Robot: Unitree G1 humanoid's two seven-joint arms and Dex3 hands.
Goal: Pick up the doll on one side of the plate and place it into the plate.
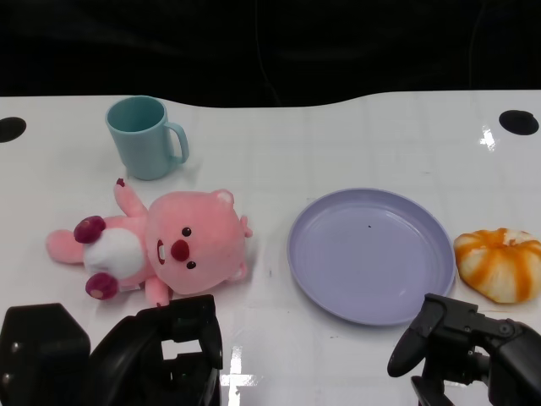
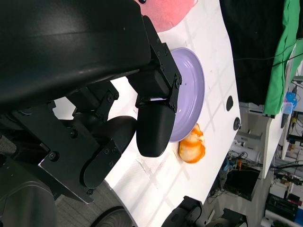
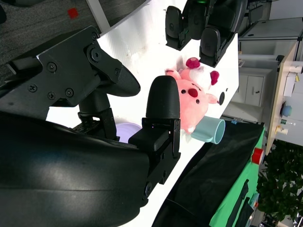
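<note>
The pink doll [image 1: 161,247] lay on its back left of the purple plate [image 1: 369,254], just beyond the left hand [image 1: 173,351], whose fingers looked closed and empty, probably readying a grab, while the right hand [image 1: 469,347] idled near the plate, holding nothing.

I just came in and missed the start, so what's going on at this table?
Nothing has been picked up yet. A pink doll lies on its back on the white table, to the left of an empty purple plate. The robot's left hand sits at the near edge just in front of the doll, holding nothing, and its right hand rests near the plate's front edge, also holding nothing. A teal mug stands behind the doll, and an orange-and-white toy lies right of the plate.
</note>
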